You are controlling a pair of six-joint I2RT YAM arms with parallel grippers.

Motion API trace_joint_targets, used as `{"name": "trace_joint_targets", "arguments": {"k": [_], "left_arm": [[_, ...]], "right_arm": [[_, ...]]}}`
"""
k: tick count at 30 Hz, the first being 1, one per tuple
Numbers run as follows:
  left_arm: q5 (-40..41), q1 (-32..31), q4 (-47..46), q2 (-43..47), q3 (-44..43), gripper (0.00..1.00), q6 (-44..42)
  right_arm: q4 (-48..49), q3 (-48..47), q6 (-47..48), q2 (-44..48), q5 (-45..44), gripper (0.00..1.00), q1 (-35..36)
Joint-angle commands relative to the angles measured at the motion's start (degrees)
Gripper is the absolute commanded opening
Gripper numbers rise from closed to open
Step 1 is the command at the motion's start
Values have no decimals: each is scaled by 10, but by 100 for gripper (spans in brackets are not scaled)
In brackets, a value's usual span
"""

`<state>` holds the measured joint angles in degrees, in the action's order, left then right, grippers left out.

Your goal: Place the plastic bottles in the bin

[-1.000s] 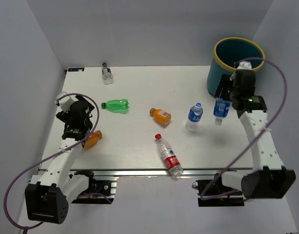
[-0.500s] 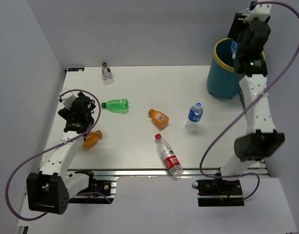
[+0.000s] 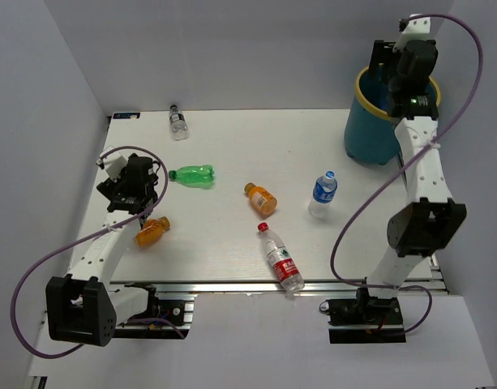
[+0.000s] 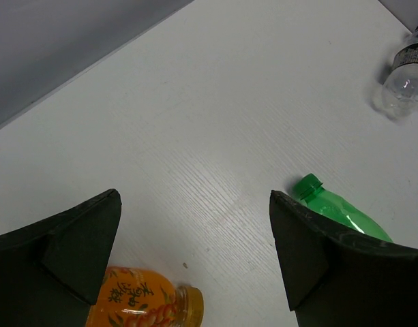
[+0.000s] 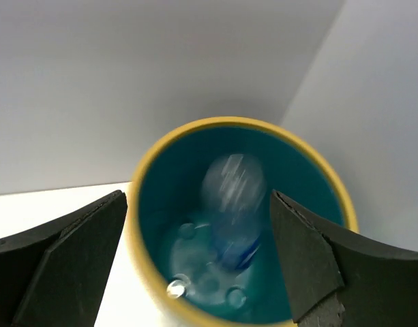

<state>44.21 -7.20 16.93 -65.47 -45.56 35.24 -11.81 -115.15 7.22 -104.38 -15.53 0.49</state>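
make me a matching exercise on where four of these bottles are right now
Things:
1. green bottle
2. red-capped bottle
3. blue-labelled bottle
4. dark-capped bottle

Places:
a. upright, the nearest of the four to the bin
b. lying at the near edge of the table
c. at the table's far edge
d. lying beside the left gripper, cap towards it

Pairs: 1-d, 2-b, 3-a, 4-c

A white table [image 3: 232,235] sits between grey walls [image 3: 232,49], an aluminium rail [image 3: 232,285] along its near edge.
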Motion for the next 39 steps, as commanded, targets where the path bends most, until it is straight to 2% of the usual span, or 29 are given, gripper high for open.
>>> {"name": "trace_joint_targets", "arguments": {"k": [1, 3, 5, 7, 8, 9, 11, 12, 14, 17, 21, 31, 39], "left_arm": [[-19, 4, 16, -2, -27, 98, 14], [-28, 3, 20, -4, -31, 98, 17], [-39, 4, 15, 2, -27, 98, 18], [-47, 4, 9, 7, -19, 98, 16], [-54, 3, 11, 10, -19, 98, 17], [-56, 3, 19, 13, -20, 98, 16], [-54, 4, 25, 20, -18, 98, 13], [-51, 3, 28, 28, -16, 98, 15], [-47, 4, 26, 36, -7, 98, 15], [-54, 4, 22, 44, 0, 98, 15], [-69, 3, 8, 46, 5, 98, 11], [-62, 3, 14, 58, 12, 98, 16], [-42, 3, 13, 52, 15, 98, 21]], "right_arm": [[19, 42, -40, 112, 113, 89, 2], [-26, 42, -38, 139, 150, 89, 9], [-116, 33, -29, 159, 211, 89, 20], [-159, 48, -20, 181, 225, 89, 59], [-192, 81, -13, 189, 206, 89, 81], [-203, 102, -12, 196, 171, 89, 135], [-220, 148, -33, 218, 69, 89, 186], [-224, 196, -54, 224, 48, 89, 215], [-216, 248, -135, 249, 24, 89, 223], [-191, 356, -185, 289, 16, 89, 231], [-154, 442, -179, 320, 75, 89, 232], [-134, 517, -172, 306, 51, 89, 232], [-138, 532, -190, 249, -31, 89, 232]]}}
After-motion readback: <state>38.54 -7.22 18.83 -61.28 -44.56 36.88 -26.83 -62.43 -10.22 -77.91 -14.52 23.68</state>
